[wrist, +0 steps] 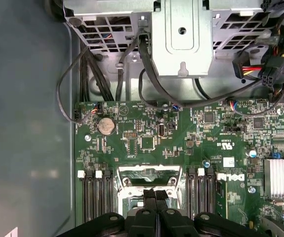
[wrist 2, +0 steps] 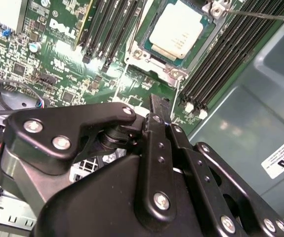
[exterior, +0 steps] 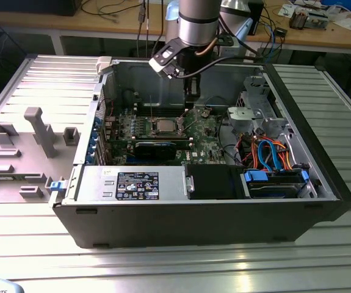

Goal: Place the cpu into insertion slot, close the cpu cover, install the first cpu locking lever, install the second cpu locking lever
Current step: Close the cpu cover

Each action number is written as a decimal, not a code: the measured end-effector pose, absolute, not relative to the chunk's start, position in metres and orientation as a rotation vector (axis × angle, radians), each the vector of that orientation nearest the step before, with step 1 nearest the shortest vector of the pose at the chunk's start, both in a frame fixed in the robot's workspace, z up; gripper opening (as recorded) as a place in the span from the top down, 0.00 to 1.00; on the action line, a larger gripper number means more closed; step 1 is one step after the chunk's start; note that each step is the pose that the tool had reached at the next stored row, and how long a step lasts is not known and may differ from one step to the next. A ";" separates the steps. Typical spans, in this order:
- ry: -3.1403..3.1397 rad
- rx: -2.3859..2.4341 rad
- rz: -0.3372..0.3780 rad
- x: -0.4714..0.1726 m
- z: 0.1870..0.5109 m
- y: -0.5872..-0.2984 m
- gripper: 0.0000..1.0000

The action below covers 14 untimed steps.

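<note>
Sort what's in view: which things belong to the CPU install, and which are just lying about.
Job in hand:
cpu, sitting in the insertion slot
locking lever
gripper, shut, close to the slot

Just lying about:
memory slots
coin battery
drive cage
heatsink
orange and blue cables

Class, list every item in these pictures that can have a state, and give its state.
cpu: seated in the insertion slot, silver top up.
cpu cover: looks raised off the cpu.
locking lever: thin rod sticking out over the memory slots, apparently unlatched.
gripper: shut, holding nothing, at the slot.
computer case: side open.
</note>
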State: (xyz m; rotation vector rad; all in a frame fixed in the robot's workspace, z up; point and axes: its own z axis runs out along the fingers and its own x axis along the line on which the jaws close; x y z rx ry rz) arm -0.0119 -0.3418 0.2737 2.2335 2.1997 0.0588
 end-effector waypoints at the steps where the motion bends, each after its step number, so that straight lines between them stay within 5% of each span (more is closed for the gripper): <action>1: 2.200 2.234 0.059 -0.011 0.274 -0.342 0.89; 14: 2.199 2.233 0.058 0.005 0.273 -0.342 0.89</action>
